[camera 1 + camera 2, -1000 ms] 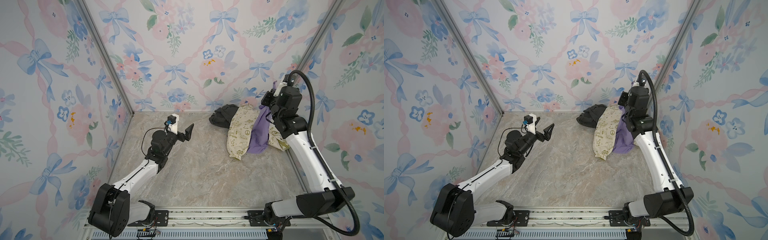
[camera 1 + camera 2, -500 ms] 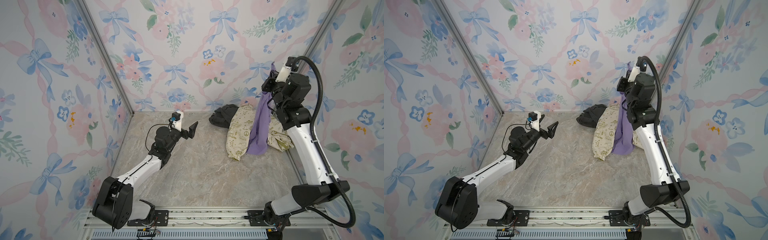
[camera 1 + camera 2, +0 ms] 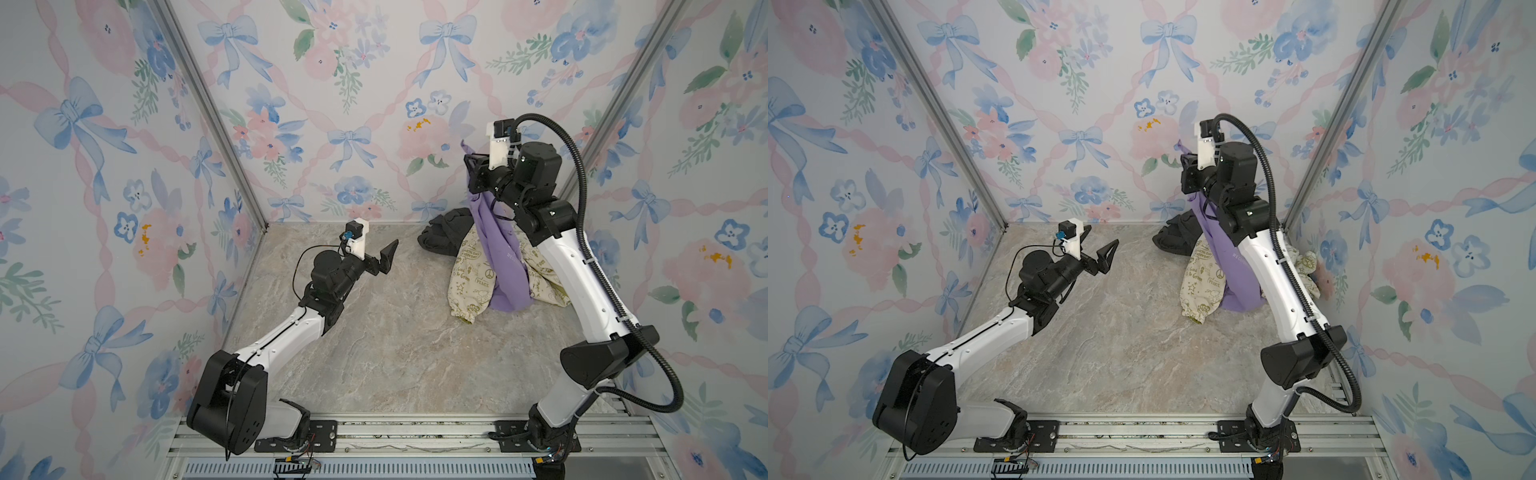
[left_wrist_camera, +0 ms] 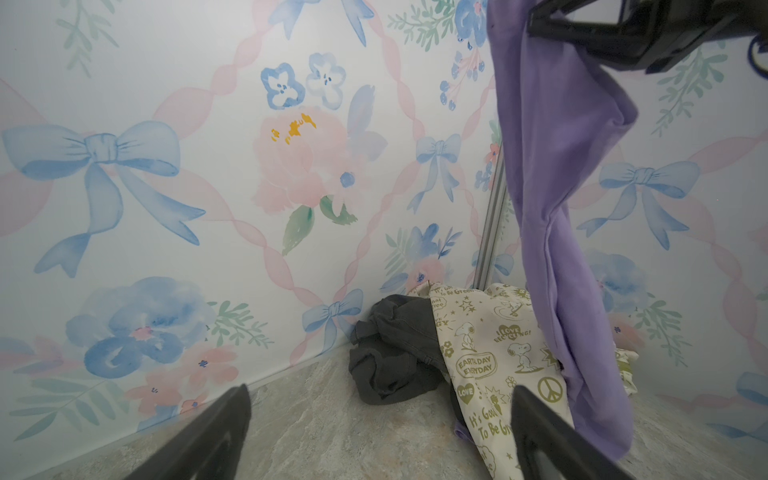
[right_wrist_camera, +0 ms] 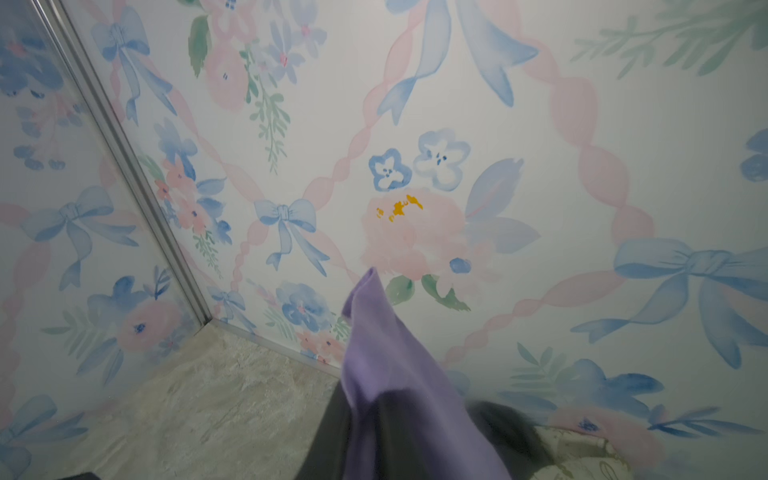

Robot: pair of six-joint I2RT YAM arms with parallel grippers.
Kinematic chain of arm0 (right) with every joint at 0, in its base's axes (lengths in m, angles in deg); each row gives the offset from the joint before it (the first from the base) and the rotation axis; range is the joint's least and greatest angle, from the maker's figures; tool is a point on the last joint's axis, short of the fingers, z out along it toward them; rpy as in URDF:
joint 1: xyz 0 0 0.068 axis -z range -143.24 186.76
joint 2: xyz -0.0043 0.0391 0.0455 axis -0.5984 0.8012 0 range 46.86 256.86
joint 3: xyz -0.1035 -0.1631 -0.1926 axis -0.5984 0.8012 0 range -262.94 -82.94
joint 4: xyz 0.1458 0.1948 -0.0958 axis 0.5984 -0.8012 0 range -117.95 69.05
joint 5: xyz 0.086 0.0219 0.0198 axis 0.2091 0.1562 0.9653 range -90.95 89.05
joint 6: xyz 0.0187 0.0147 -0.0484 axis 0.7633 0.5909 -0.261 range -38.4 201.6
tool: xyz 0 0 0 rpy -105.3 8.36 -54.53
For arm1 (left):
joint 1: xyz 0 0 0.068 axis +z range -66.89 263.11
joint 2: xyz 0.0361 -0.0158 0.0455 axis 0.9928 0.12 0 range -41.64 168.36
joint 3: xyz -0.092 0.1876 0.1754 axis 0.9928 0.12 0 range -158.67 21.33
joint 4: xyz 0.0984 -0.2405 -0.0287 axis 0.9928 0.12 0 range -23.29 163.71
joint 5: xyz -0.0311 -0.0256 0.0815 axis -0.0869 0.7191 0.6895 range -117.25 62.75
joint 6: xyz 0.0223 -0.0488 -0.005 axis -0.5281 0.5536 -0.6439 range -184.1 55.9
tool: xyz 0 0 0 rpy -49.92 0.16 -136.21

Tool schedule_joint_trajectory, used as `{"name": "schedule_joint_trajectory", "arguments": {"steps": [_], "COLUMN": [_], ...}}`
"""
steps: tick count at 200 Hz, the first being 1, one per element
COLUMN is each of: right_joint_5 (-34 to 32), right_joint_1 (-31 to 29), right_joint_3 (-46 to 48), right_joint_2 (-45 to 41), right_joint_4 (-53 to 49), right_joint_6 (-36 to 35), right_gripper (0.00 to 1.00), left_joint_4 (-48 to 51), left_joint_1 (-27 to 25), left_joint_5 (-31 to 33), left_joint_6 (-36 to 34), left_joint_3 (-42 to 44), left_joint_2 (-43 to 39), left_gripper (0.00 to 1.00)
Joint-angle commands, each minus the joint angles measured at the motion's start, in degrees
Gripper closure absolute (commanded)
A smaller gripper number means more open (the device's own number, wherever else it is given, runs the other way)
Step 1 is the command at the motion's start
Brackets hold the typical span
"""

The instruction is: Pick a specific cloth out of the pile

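Cloth (image 3: 498, 257): soft lavender-purple, long hanging folds, faint white lettering

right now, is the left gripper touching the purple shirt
Apart. In a top view the left gripper hangs open over the floor, with a clear stretch of it between its fingers and the purple shirt.
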Motion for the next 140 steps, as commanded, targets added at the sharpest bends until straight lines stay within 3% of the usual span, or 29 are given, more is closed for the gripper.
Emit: {"name": "schedule_joint_trajectory", "arguments": {"steps": [1,31,99,121,140], "right_joint_5": [6.4,3.1,-9.8,-15.3,-15.6], "right_joint_1": [-2.0,-3.1,-1.7,1.1,6.0], "right_joint_3": [0.1,-0.8,10.4,17.3,23.8], "right_joint_2": [4.7,8.0,0.0,-4.4,-8.8], "right_joint_4": [-12.3,-22.8,-21.3,-18.2,-15.8], "right_joint_6": [-1.7,-4.0,-7.8,-3.5,4.2], "right_gripper": [0.69,0.38,0.24,0.19,0.18], "left_joint_4": [-1.5,-1.5,-1.5,-1.5,-1.5], "left_joint_1": [-0.3,-0.3,-0.4,-0.4,-0.4], "left_joint_5": [-0.1,0.4,-0.5,-1.2,-1.5], "left_joint_6": [0.1,0.0,-0.6,-0.5,-0.6], "left_joint_3": [-0.7,-0.8,-1.9,-2.1,-2.0], "left_joint_2": [-0.1,0.0,1.1,1.3,1.4], "left_gripper": [0.02,0.02,0.02,0.02,0.02]}}
